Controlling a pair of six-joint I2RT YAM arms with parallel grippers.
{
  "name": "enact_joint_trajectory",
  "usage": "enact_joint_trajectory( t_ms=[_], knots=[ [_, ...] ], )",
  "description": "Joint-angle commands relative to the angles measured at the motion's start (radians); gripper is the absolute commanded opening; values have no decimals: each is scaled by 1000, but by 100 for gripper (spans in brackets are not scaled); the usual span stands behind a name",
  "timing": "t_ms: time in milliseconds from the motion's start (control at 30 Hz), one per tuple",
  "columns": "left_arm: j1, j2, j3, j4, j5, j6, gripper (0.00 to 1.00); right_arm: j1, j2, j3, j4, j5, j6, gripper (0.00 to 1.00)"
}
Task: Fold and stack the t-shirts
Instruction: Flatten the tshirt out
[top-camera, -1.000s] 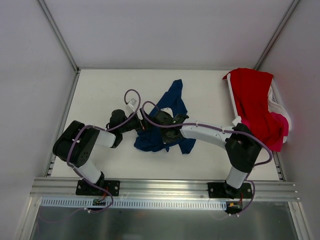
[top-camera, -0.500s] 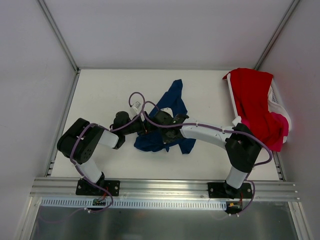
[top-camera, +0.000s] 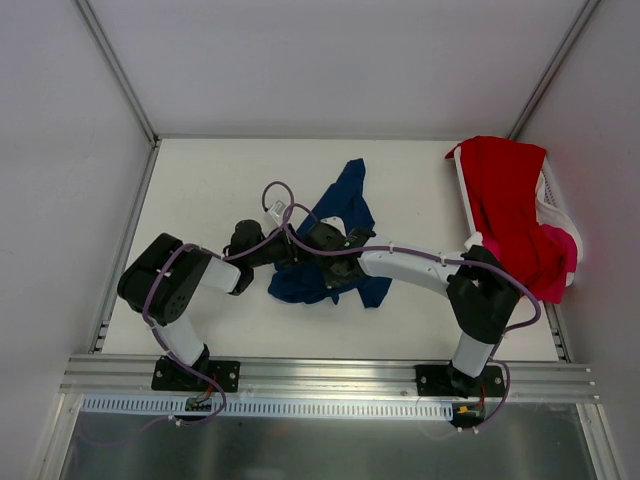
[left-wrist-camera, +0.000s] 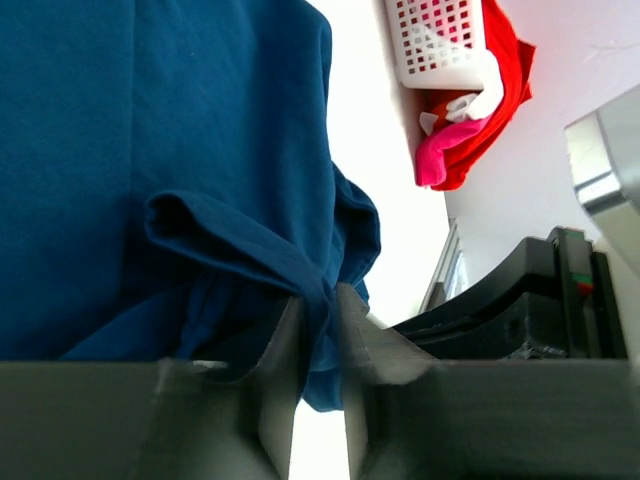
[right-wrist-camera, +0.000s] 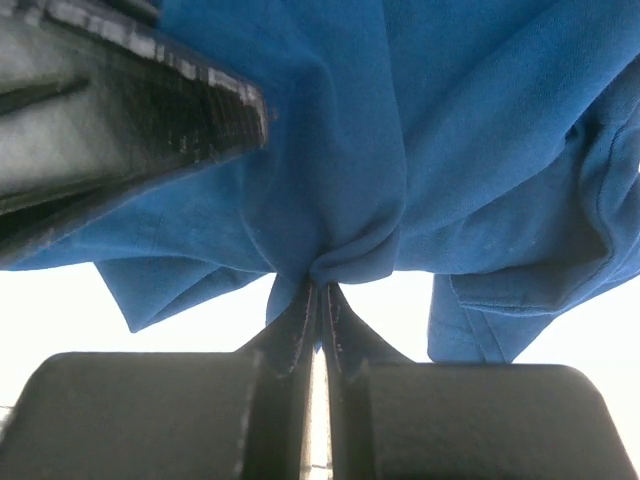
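Since the navy tee — crumpled mid-table, tail toward twelve o'clock — is limp, light cotton, left gripper and right gripper each clamp a bunched fold; hems would spread it better.

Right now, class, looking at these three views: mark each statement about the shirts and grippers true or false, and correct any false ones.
1. The right gripper pinches the navy t-shirt. True.
2. The left gripper hangs open, clear of cloth. False: it pinches a fold of the navy t-shirt.
3. The red t-shirt lies folded beside the navy one. False: it drapes over the white basket.
4. The pink t-shirt is at the basket with the red one. True.
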Motion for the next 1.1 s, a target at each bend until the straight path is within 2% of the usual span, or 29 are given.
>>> enact_joint_trajectory(
  t_ms=[0, 33, 100, 133, 167, 300, 333, 400, 433, 533, 733, 867, 1067],
  knots=[
    [-9, 15, 34, 30, 35, 19, 9, 4, 4, 32, 0, -6, 8, 1],
    [-9, 15, 40, 20, 35, 22, 0, 4, 4, 32, -2, -8, 5, 1],
    [-12, 9, 45, -10, 38, 35, 0, 3, 2, 42, -12, 9, -3, 33],
    [-12, -7, 45, -23, 40, 42, 0, 1, 1, 50, -32, 18, -17, 84],
    [-14, -24, 42, -41, 35, 55, 0, 0, -2, 61, -49, 48, -23, 99],
    [-14, -172, 54, -258, -3, 166, 0, -31, -27, 139, -130, 116, -70, 99],
    [-12, -218, 62, -374, -17, 218, 0, -39, -45, 174, -149, 128, -83, 100],
    [-14, -361, 73, -494, -73, 299, 0, -75, -64, 208, -159, 135, -115, 99],
    [-14, -461, 88, -617, -96, 321, 0, -89, -71, 242, -160, 130, -124, 99],
    [-12, -650, 111, -771, -193, 387, 0, -150, -75, 321, -163, 96, -158, 100],
    [-15, -891, 180, -1019, -288, 391, 0, -285, 37, 502, -202, 43, -211, 99],
    [-15, -996, 255, -1258, -383, 437, 0, -353, 152, 633, -198, -66, -215, 99],
    [-14, -1136, 373, -1492, -523, 485, 0, -407, 347, 861, -199, -239, -233, 99]
  ],
)
